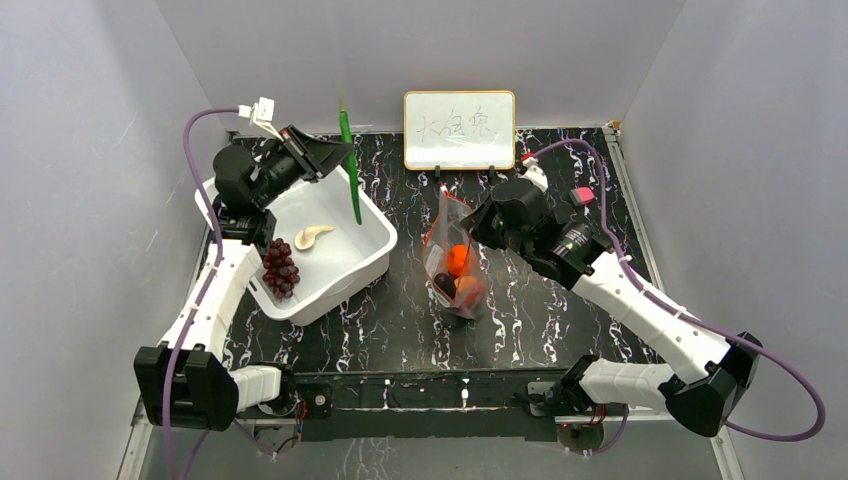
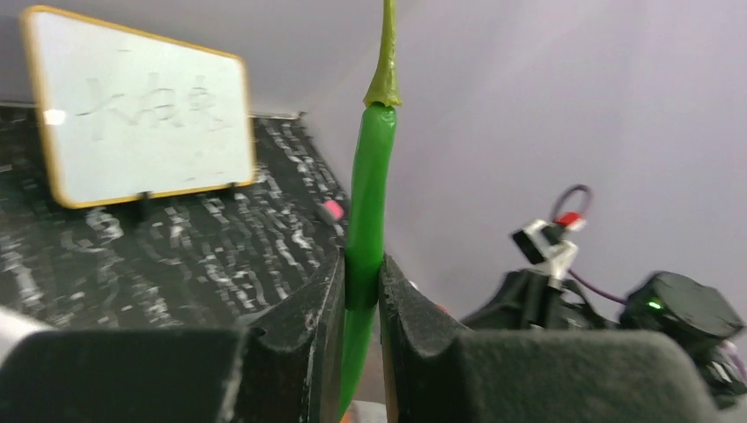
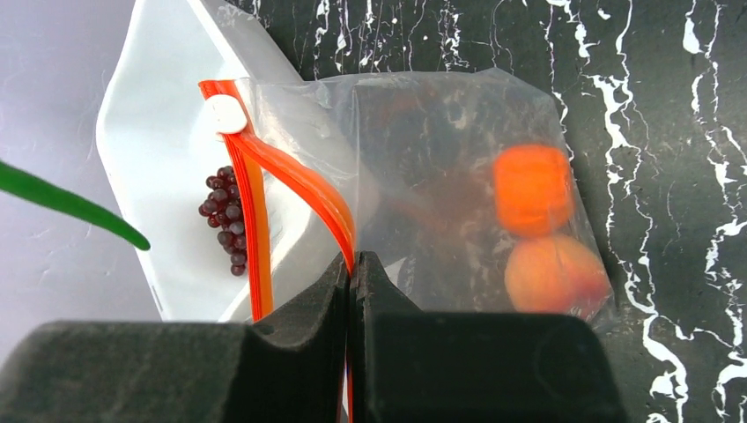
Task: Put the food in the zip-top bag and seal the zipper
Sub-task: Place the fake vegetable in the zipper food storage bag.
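Observation:
My left gripper (image 2: 362, 282) is shut on a long green chili pepper (image 2: 370, 194) and holds it in the air over the white bin; the pepper (image 1: 350, 165) hangs above the bin's far side. My right gripper (image 3: 351, 264) is shut on the red-orange zipper strip (image 3: 304, 181) of the clear zip-top bag (image 3: 440, 159), holding its mouth open and the bag (image 1: 455, 265) up at mid-table. Two orange fruits (image 3: 533, 189) and a dark piece lie in the bag. A grape bunch (image 1: 280, 267) and a whitish piece (image 1: 312, 236) lie in the bin.
The white plastic bin (image 1: 370, 255) stands left of centre on the black marbled table. A small whiteboard (image 1: 459, 129) stands at the back. Grey walls close in the sides and back.

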